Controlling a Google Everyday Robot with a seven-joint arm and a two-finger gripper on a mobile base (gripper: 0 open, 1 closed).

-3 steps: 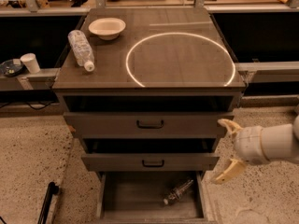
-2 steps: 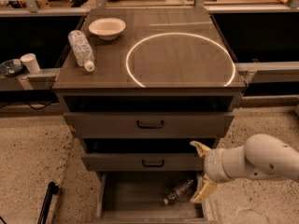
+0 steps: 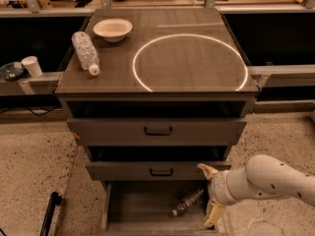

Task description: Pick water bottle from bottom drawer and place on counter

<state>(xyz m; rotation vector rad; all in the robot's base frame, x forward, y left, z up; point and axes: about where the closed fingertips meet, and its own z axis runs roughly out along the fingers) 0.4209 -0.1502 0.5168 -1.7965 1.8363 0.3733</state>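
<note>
Gripper, jaws apart, hovers beside the water bottle in the bottom drawer.

The small clear thin-plastic water bottle glints on the matt grey-brown metal floor of the bottom drawer. At the drawer's right edge the spread-fingered gripper looks dull cream, on a smooth, glossy white arm. The dark grey-brown counter is slightly shiny.

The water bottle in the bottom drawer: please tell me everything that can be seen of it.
The water bottle is small and looks like clear plastic. It lies on its side, slanted, on the bare floor of the pulled-out bottom drawer, toward the right wall. The open gripper is just to its right and seems not to touch it.
</note>
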